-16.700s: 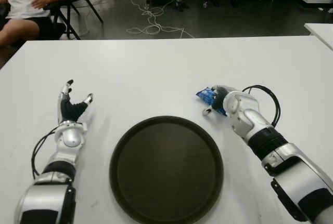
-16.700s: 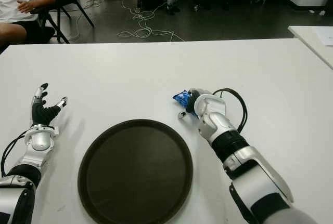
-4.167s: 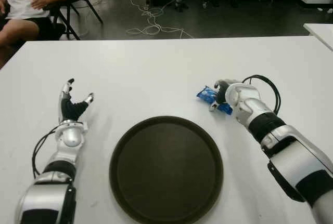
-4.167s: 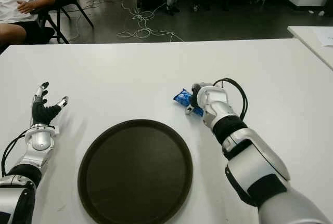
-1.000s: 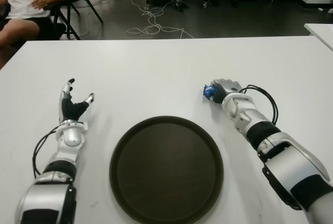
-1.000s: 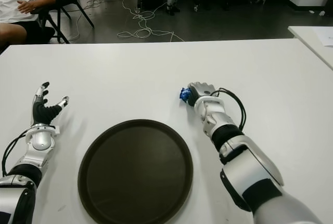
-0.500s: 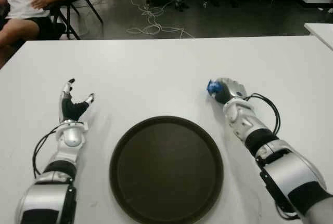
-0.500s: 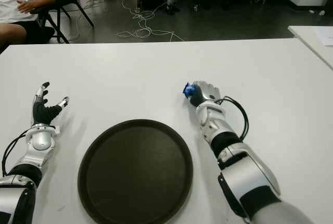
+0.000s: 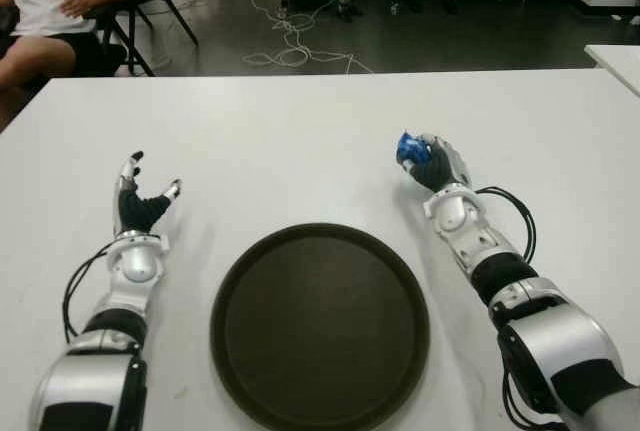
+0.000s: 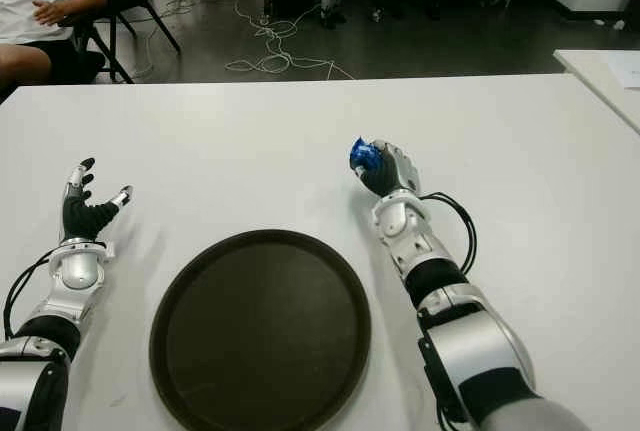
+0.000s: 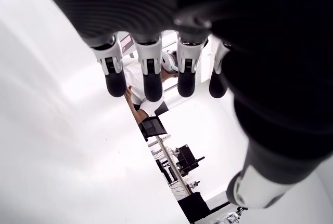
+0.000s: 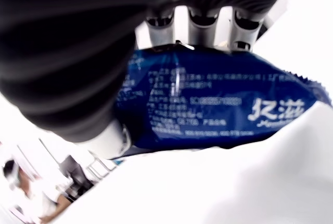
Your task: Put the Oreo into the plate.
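Right hand (image 9: pixel 432 163) clutches the blue Oreo packet (image 9: pixel 409 149) across its middle, beyond the plate (image 9: pixel 320 326); light, crinkly, probably slippery, contents crushable. Left hand (image 9: pixel 138 201) spread, empty.

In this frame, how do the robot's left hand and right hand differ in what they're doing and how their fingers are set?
The right hand is shut on the blue Oreo packet, beyond the far right edge of the dark plate; the left hand holds nothing. The right hand's fingers curl around the packet, as its wrist view shows; the left hand's fingers are spread open. The right hand is at work; the left shows idle, left of the plate. Both show over the white table, outside the plate.
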